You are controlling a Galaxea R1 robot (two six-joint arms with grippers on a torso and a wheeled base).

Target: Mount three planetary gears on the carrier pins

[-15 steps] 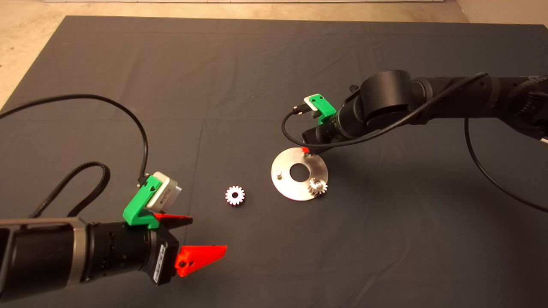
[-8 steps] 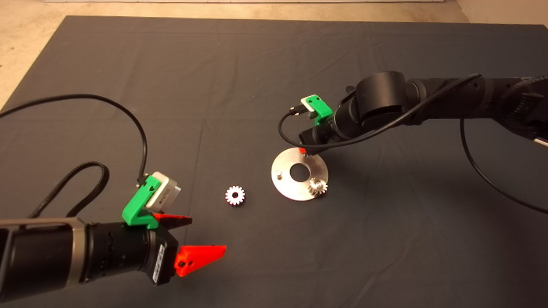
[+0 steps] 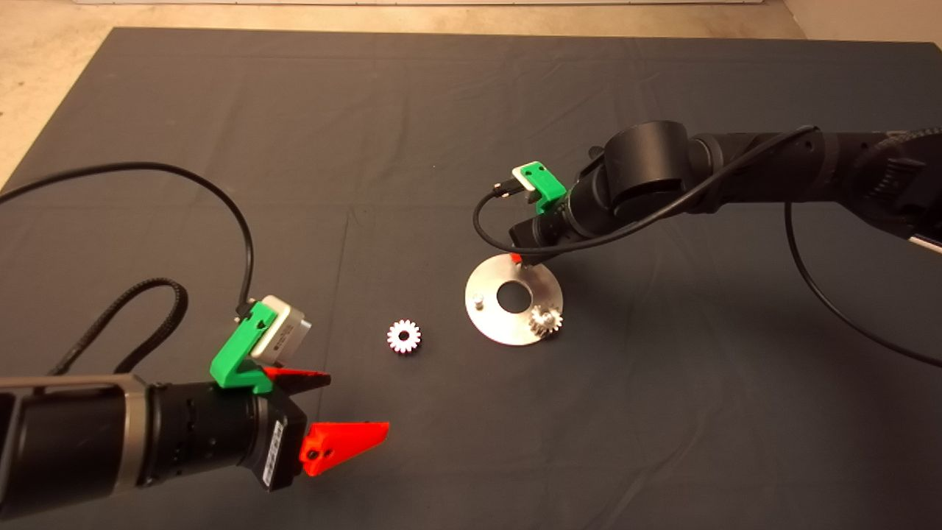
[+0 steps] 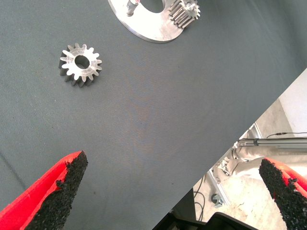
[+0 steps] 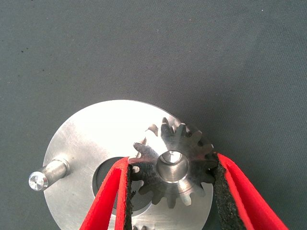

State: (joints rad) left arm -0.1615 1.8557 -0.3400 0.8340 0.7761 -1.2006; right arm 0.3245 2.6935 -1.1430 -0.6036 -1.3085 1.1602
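Barely shifted, our right claw clamps a gear square over its pin; left claw waits open.

We see the right gripper over the aluminium disc's far rim; one gear sits on it; another lies on the mat; the left gripper hangs open.

Loose gear lies left of disc; another apparently on it.
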